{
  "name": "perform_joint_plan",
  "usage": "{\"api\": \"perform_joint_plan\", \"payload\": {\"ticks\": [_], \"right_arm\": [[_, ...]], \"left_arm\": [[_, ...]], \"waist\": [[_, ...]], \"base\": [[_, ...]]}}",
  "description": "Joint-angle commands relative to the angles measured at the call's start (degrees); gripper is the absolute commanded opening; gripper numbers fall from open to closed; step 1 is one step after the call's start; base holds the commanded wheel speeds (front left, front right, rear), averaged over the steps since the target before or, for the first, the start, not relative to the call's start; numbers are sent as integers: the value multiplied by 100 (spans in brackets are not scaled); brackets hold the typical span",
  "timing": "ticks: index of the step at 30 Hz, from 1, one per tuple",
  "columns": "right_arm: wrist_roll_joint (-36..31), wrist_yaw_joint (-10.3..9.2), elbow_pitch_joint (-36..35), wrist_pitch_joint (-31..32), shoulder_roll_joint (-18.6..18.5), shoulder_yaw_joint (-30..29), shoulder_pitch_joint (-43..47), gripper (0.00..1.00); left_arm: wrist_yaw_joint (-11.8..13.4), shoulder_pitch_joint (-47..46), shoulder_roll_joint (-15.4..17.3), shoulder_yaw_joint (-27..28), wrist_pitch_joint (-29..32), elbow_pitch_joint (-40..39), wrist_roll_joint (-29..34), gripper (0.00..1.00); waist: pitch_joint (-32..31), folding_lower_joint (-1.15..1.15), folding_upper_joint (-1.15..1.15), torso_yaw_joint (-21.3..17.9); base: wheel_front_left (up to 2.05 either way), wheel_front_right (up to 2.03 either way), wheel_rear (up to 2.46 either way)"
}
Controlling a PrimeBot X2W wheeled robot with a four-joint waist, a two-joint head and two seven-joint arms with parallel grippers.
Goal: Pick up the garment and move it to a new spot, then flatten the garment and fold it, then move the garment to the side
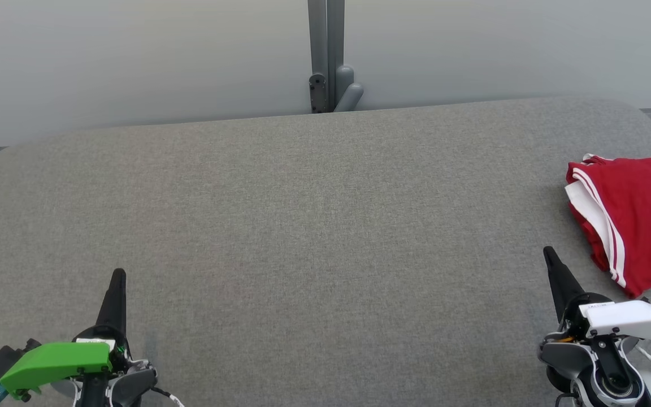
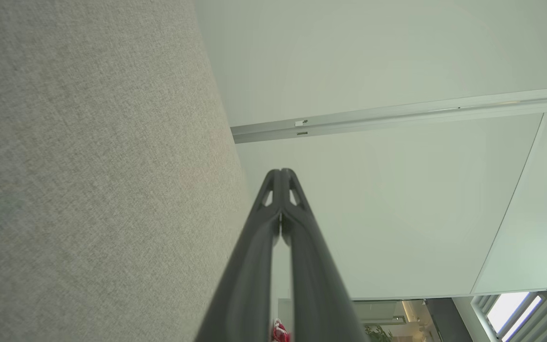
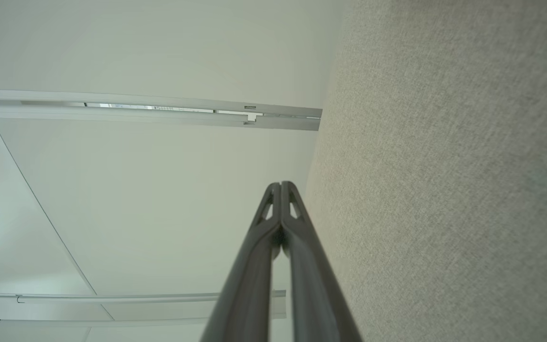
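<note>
The garment (image 1: 636, 215) is red with white side stripes and lies folded at the table's right edge, partly cut off by the head view's border. A sliver of red garment (image 2: 280, 331) shows between the left fingers low in the left wrist view. My left gripper (image 1: 117, 275) rests at the lower left, shut and empty, its tips pressed together (image 2: 281, 172). At the lower right my right gripper (image 1: 548, 252) is shut too, holding nothing (image 3: 281, 184), just left of and below the garment without touching it.
The grey fabric-covered table (image 1: 303, 226) spans the view with rounded far corners. Behind it stands a pale wall with a grey post and bracket (image 1: 328, 56) at the middle of the far edge.
</note>
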Motion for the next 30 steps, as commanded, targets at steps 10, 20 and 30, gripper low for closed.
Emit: {"api": "perform_joint_plan", "payload": {"ticks": [10,20,30], "right_arm": [[475,2,-121,129,-29,-57,47,0],[692,2,-160,180,-30,-83,57,0],[692,2,-160,174,-30,-82,57,0]], "left_arm": [[-60,-129,39,67,120,-85,-434,0],[-64,-142,40,84,165,-99,-624,0],[-64,-142,40,83,166,-100,-623,0]], "waist": [[0,0,0,-3],[0,0,0,-4],[0,0,0,-4]], "base": [[0,0,0],[0,0,0],[0,0,0]]}}
